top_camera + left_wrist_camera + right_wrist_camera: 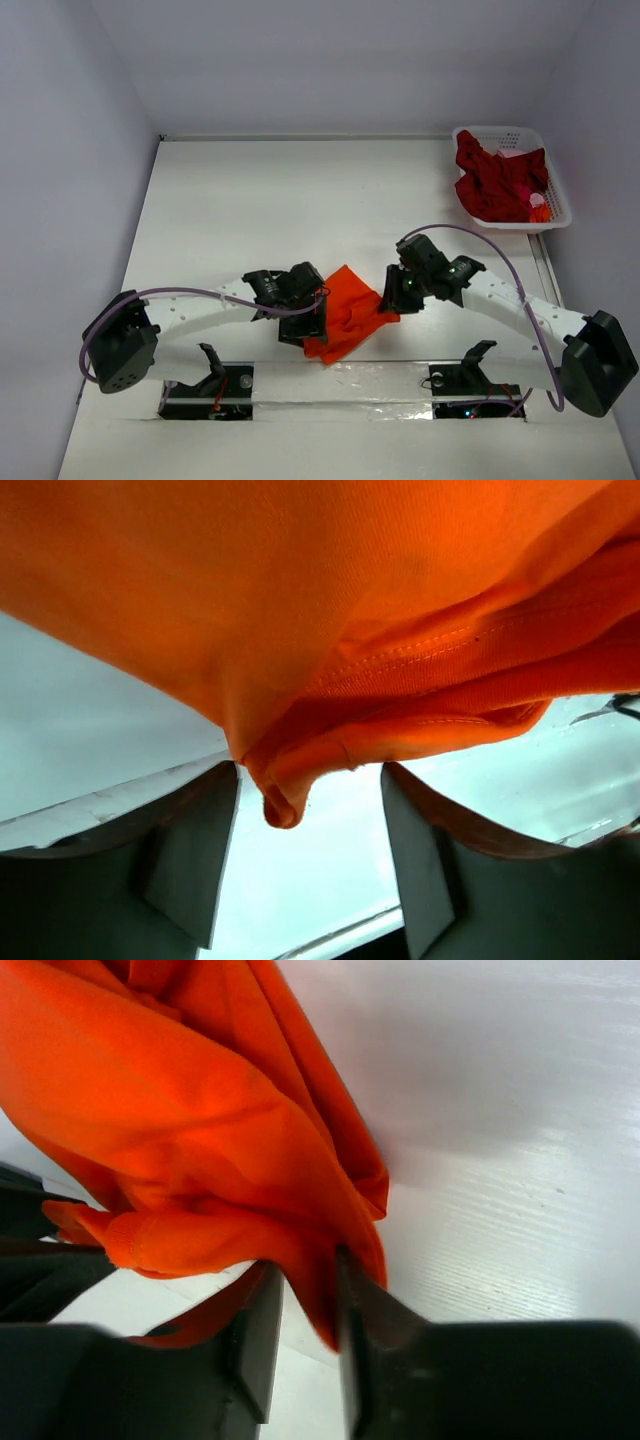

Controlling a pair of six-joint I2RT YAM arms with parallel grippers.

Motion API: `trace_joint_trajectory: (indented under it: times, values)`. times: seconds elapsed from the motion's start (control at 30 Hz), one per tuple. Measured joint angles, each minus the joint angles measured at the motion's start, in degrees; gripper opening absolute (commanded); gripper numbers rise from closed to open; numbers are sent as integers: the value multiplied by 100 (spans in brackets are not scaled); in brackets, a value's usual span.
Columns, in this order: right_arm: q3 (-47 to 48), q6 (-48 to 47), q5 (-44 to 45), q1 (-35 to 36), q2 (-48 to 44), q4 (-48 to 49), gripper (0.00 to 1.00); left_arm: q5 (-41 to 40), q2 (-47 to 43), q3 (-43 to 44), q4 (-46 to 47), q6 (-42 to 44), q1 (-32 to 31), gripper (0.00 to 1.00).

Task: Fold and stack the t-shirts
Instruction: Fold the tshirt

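The left tool (308, 772) stands wide. A drooping fold of the orange shirt (348, 310) hangs down between its fingers and touches the left one, but it is not pinched. The right tool (308, 1265) is narrow. A thin edge of the same shirt runs down into the slit between its fingers and lies against the right one; whether it is clamped there I cannot tell.

The two tools sit at opposite sides of the orange shirt, left at its near left corner and right at its right edge. The shirt lies bunched and creased on the bench (280, 200), midway between the arms and near the front edge. Well apart, at the far right corner, the red shirts (495, 180) are heaped in a white basket (562, 212).
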Motion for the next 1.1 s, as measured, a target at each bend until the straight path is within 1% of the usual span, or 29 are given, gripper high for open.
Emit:
trace_joint_trajectory:
  times: [0.03, 0.07, 0.13, 0.27, 0.3, 0.33, 0.37, 0.4, 0.43, 0.47, 0.5, 0.53, 0.57, 0.6, 0.67, 0.8, 0.93, 1.1]
  values:
    - [0, -4, -11, 0, 0, -2, 58, 0, 4, 0, -9, -13, -7, 62]
    - [0, 17, -9, 0, 0, 0, 61, -4, 13, 0, -26, -7, -26, 62]
    - [0, -7, -11, 0, 0, 0, 64, -17, 33, 0, -70, -7, -48, 62]
    - [0, 0, 39, 0, -15, -22, 63, -116, 13, 59, -352, -26, -74, 57]
    - [2, 0, 79, 0, -39, -48, 60, -164, -20, 138, -481, -39, -74, 54]
    - [4, -2, 120, 0, -81, -81, 50, -219, -70, 245, -612, -52, -74, 52]
    - [13, -11, 155, 0, -133, -118, 45, -293, -131, 402, -767, -61, -74, 51]
    - [31, 9, 205, 0, -197, -162, 39, -363, -201, 577, -876, -74, -74, 46]
    - [70, 11, 247, 0, -282, -227, 25, -442, -269, 750, -968, -96, -74, 41]
    - [118, -9, 280, 0, -358, -275, 19, -564, -323, 970, -1106, -116, -74, 36]
    - [197, 13, 330, 0, -426, -339, 15, -658, -369, 1150, -1158, -138, -74, 28]
    - [304, 17, 387, 0, -479, -402, 4, -791, -424, 1327, -1204, -168, -74, 22]
    - [404, -4, 431, 0, -511, -426, 0, -907, -470, 1451, -1215, -201, -74, 16]
    - [527, -4, 483, 0, -527, -442, 0, -1032, -522, 1537, -1209, -232, -74, 6]
    - [754, -42, 557, 0, -498, -455, 0, -1220, -581, 1567, -1189, -262, -74, 0]
    - [1145, -264, 533, 0, -103, -385, 0, -1456, -402, 1335, -927, -321, -74, 0]
    - [1423, -509, 332, 4, 846, -127, 0, -1587, 190, 1073, -535, -299, -74, 0]
    - [1613, -675, 98, 131, 1749, 127, 0, -1722, 876, 1071, -127, -190, -74, 0]
